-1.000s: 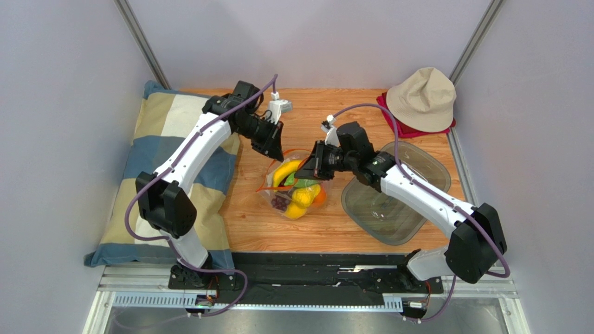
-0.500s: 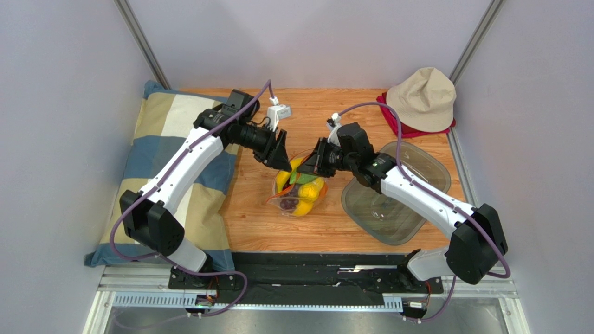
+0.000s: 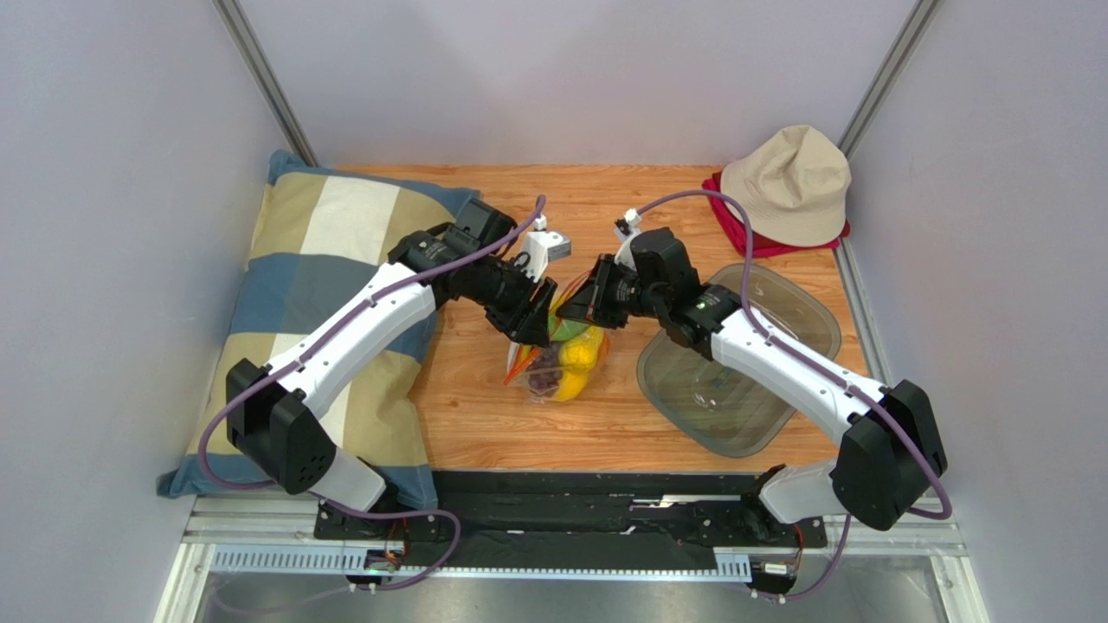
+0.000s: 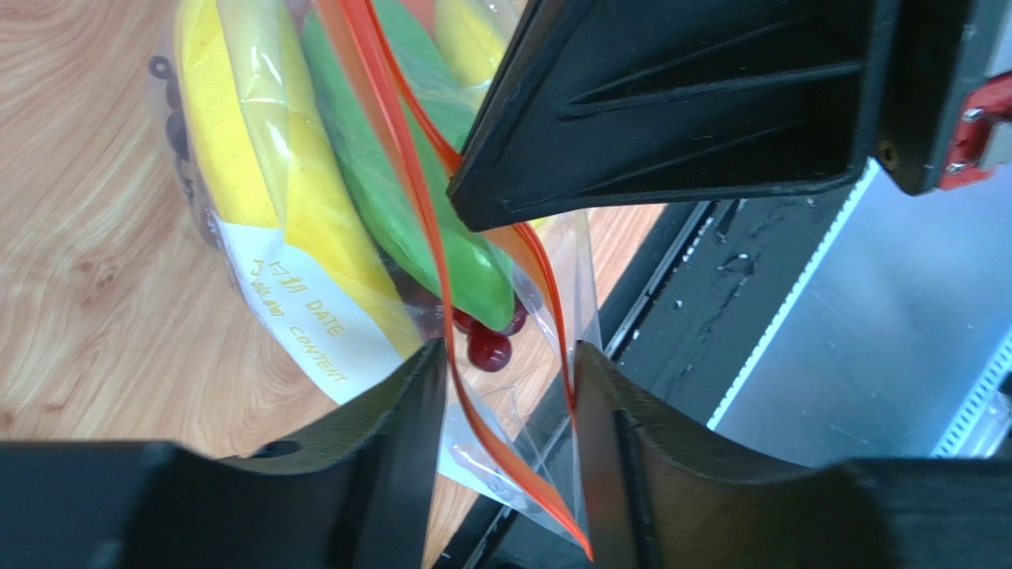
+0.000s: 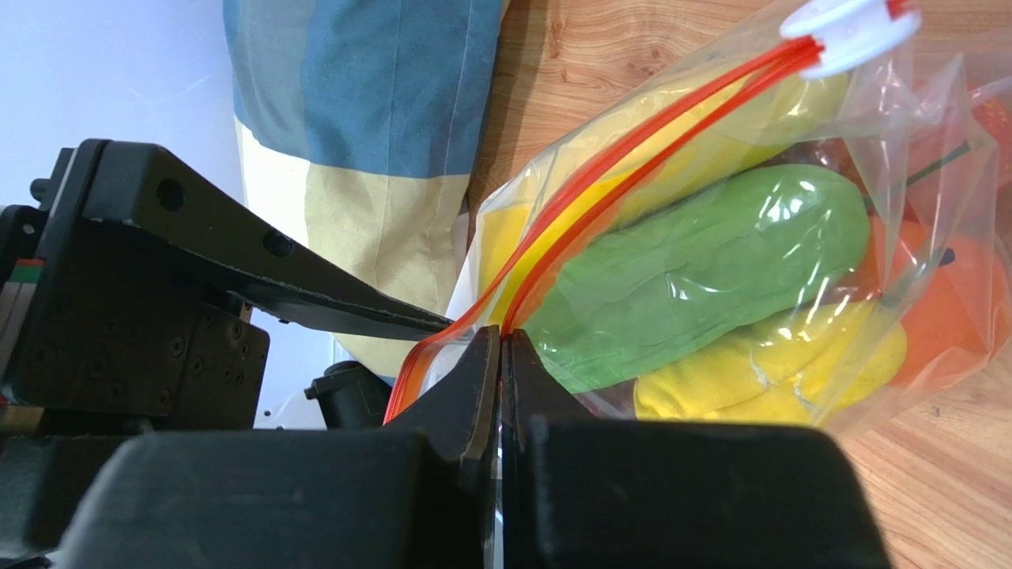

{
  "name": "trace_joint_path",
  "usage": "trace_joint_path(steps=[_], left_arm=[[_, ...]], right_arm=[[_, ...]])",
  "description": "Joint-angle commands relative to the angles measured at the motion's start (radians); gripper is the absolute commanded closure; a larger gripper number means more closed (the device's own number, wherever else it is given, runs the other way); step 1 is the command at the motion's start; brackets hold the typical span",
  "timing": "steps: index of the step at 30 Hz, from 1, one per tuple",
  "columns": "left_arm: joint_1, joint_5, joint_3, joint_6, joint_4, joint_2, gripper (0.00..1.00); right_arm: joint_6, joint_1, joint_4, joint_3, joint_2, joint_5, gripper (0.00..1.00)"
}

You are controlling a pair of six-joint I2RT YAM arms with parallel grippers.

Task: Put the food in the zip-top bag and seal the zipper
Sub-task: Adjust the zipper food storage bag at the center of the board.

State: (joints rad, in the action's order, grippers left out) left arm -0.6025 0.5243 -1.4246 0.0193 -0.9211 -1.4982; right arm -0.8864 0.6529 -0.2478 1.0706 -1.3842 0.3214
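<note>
The zip-top bag (image 3: 557,377) stands on the wooden table, holding the food (image 3: 575,361): yellow banana (image 5: 713,113), green piece (image 5: 713,267), orange (image 5: 950,314) and dark grapes (image 4: 487,347). Its white label (image 4: 297,314) faces the left wrist camera. My right gripper (image 3: 588,296) is shut on the orange-red zipper (image 5: 642,148) near one end (image 5: 501,344). The white slider (image 5: 837,21) sits at the far end. My left gripper (image 3: 533,327) is open, and its jaws straddle the zipper strip (image 4: 392,154) and the bag's corner (image 4: 508,409) without pinching them. The two strips are parted there.
A grey translucent tray (image 3: 806,312) sits right of the bag under my right arm. A beige hat (image 3: 787,182) on a red cloth (image 3: 728,214) lies at the back right. A checked pillow (image 3: 312,260) lies along the left edge.
My left gripper has swung right and down from behind the bag to its mouth, beside my right gripper. The bag has drawn up narrower and shifted slightly right. My right gripper has kept its hold.
</note>
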Motion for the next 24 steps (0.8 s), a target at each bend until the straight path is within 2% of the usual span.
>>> trace_joint_path(steps=[1,6,11,13,14,15,18,20,21,22,23,24], left_arm=[[-0.017,-0.099,-0.002,-0.005,0.053,0.036,0.52],[-0.049,-0.119,-0.034,-0.012,0.036,0.019,0.46],[-0.077,-0.156,-0.046,-0.015,0.030,-0.005,0.46],[-0.083,-0.176,-0.051,-0.007,0.027,-0.017,0.55],[-0.085,-0.182,-0.057,-0.004,0.024,-0.020,0.64],[-0.086,-0.202,-0.060,0.005,0.018,-0.023,0.79],[-0.085,-0.254,-0.079,0.051,-0.021,-0.028,1.00],[-0.082,-0.277,-0.094,0.082,-0.048,-0.024,1.00],[-0.076,-0.271,-0.096,0.126,-0.067,-0.019,1.00],[-0.072,-0.261,-0.094,0.148,-0.074,0.004,1.00],[-0.066,-0.248,-0.082,0.168,-0.076,0.021,1.00],[-0.063,-0.218,-0.071,0.220,-0.079,0.038,1.00]], right_arm=[[-0.023,-0.004,0.062,0.009,0.037,-0.039,1.00],[-0.052,-0.004,0.071,0.000,0.034,-0.059,1.00],[-0.071,-0.002,0.082,0.003,0.024,-0.068,1.00],[-0.077,-0.002,0.088,0.005,0.024,-0.065,1.00],[-0.072,-0.001,0.090,0.005,0.025,-0.064,1.00],[-0.071,-0.001,0.088,0.005,0.028,-0.065,1.00],[-0.028,-0.004,0.088,-0.003,0.051,-0.061,0.98],[0.051,-0.015,0.088,-0.004,0.069,-0.047,0.88],[0.084,-0.021,0.082,-0.004,0.091,-0.042,0.76],[0.128,-0.030,0.081,-0.003,0.106,-0.030,0.72],[0.204,-0.048,0.071,0.000,0.119,-0.030,0.62],[0.257,-0.061,0.056,0.005,0.151,-0.024,0.39]])
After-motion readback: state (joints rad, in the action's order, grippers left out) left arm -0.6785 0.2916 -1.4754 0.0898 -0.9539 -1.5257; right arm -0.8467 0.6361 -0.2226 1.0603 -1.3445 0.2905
